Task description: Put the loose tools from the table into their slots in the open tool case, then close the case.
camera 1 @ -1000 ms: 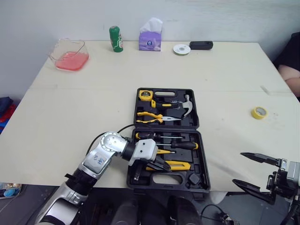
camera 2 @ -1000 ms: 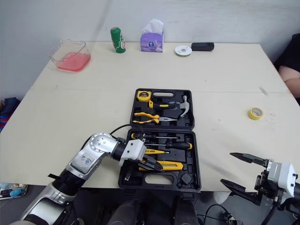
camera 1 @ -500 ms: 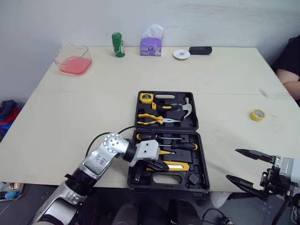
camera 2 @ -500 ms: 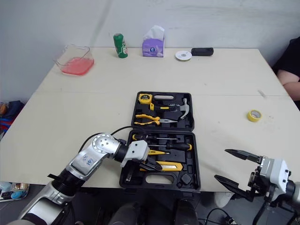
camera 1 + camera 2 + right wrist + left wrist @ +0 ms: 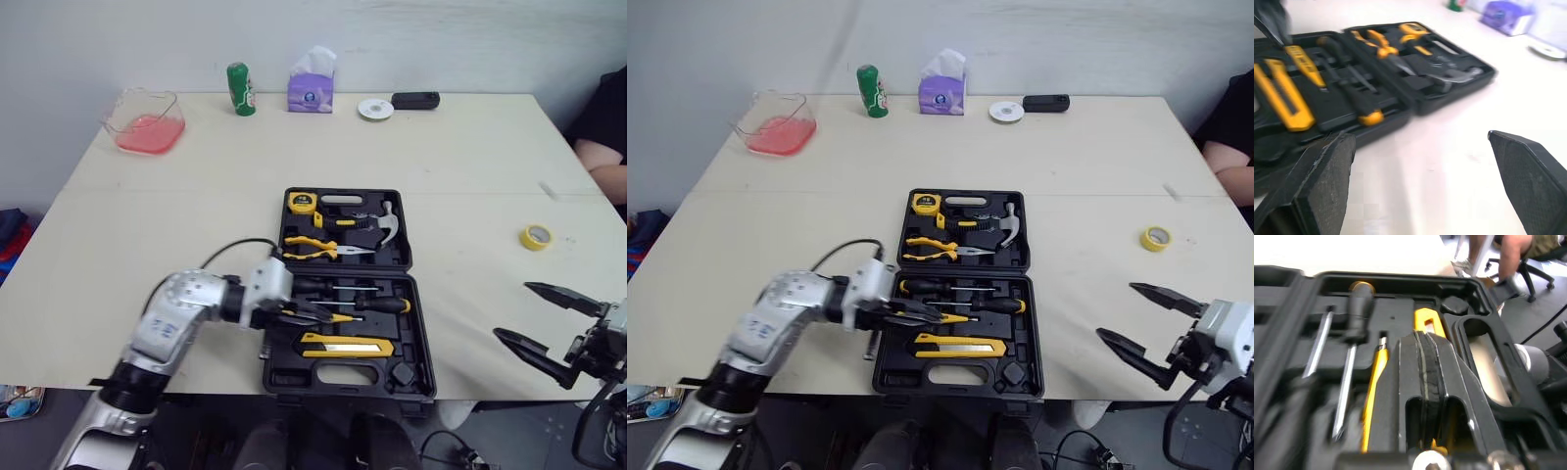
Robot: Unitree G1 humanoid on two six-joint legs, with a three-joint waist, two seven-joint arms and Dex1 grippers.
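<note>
Open tool case (image 5: pixel 424 343) with slots apparently filled; left pincer (image 5: pixel 321 312), pressed together, over its near half; right pincer (image 5: pixel 513 310) spread. Closing probably remains.

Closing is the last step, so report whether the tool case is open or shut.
Open: the tool case lies spread flat, tools showing in both halves.

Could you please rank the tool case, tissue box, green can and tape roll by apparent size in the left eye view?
Tool case; tissue box; green can; tape roll.
</note>
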